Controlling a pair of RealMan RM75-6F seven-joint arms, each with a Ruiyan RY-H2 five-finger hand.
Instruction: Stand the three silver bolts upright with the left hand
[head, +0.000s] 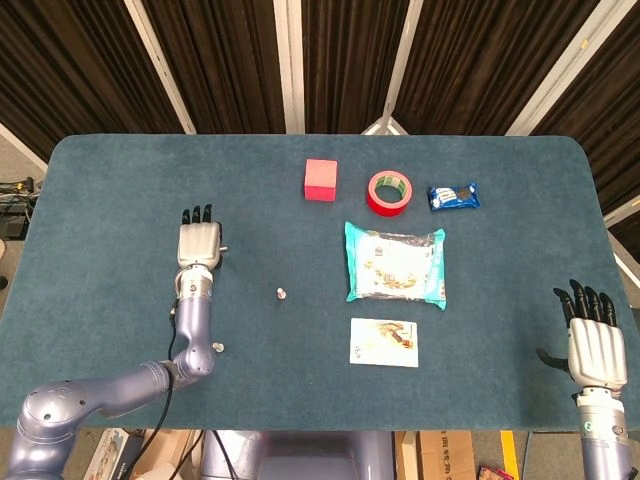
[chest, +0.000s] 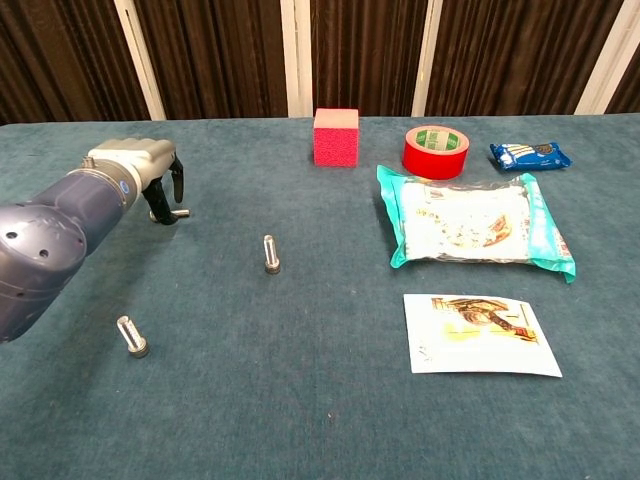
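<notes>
Two silver bolts stand upright on the teal table: one in the middle (chest: 270, 254) (head: 282, 294), one near the front left (chest: 131, 337) (head: 217, 347). A third bolt (chest: 176, 213) (head: 221, 250) lies flat on its side. My left hand (chest: 140, 168) (head: 198, 243) hangs over it palm down. Its dark thumb reaches down across the bolt's middle, while the fingers stay apart beyond it. The bolt still rests on the cloth. Far off at the front right, my right hand (head: 597, 345) hovers flat with its fingers spread, holding nothing.
A red-pink block (chest: 336, 136), a red tape roll (chest: 437, 151) and a small blue packet (chest: 530, 155) line the far side. A large teal snack bag (chest: 470, 226) and a printed card (chest: 480, 333) lie right of centre.
</notes>
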